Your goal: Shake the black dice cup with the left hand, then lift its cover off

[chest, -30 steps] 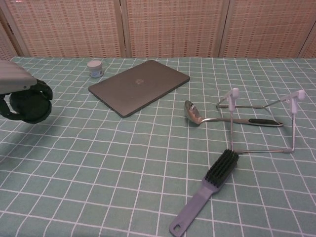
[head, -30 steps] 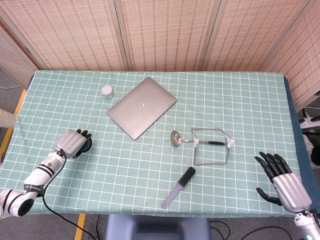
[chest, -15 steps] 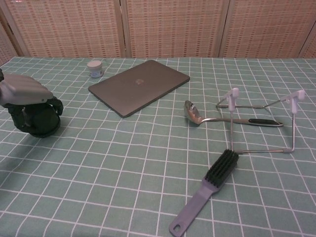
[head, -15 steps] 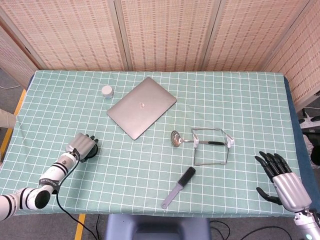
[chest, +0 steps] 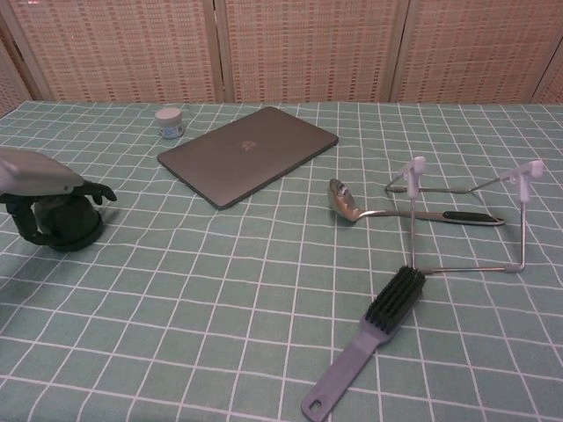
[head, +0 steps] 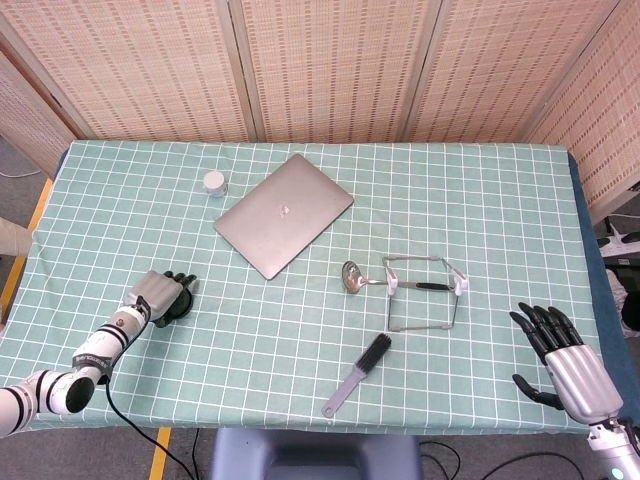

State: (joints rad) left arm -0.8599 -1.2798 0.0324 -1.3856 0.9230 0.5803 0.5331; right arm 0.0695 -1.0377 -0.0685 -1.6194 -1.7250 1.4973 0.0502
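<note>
Black fingers [head: 538, 322] of the right hand [head: 570, 368] are spreading wide at the desk's [head: 300, 330] 4 o'clock edge, holding nothing. At 8 o'clock, the left hand [chest: 40, 180] is gripping the dice cup [chest: 69, 222] (standing on the cloth). A closed laptop [head: 283, 213] is lying toward 12.

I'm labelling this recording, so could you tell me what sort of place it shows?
Probably an indoor robot test table: a green checked tablecloth, woven screen panels behind, and unrelated props such as a closed laptop and brush.
</note>
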